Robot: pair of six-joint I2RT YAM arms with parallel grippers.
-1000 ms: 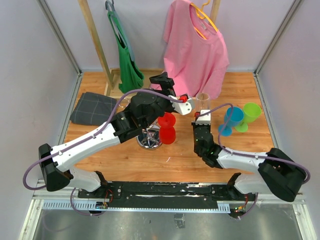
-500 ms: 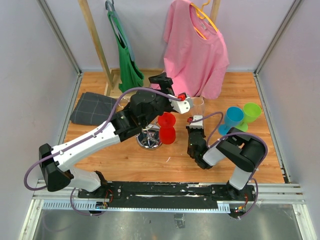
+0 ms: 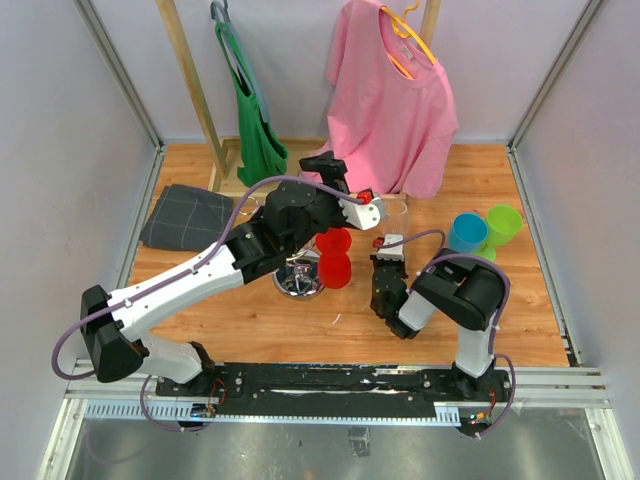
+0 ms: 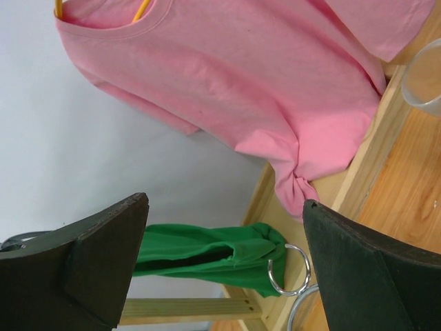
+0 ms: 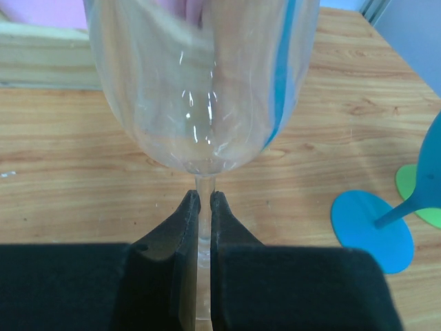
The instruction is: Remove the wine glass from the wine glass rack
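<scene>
LEFT TO RIGHT: The left gripper (image 4: 224,207) hovers by the top of the wine glass rack (image 3: 300,282), its fingers spread wide with nothing between them. In the left wrist view, only a couple of the rack's wire loops show below them. A red glass (image 3: 335,256) sits against the rack's right side. Just right of it, the clear wine glass (image 5: 200,83) stands upright, apart from the rack and close beside the left arm's white wrist. The right gripper (image 5: 204,201) pinches its thin stem just under the bowl. The foot is hidden behind the fingers, so it cannot be told whether it rests on the table (image 3: 300,330). Farther right stand a blue glass (image 3: 466,232) and a green glass (image 3: 503,222).

The wine glass appears free of the loops, so the step in hand is likely to set it down. That calls for a steady pinch on a slippery stem and a bowl kept upright. The path should run straight down beside the left wrist, ending on bare wood short of the blue glass.
</scene>
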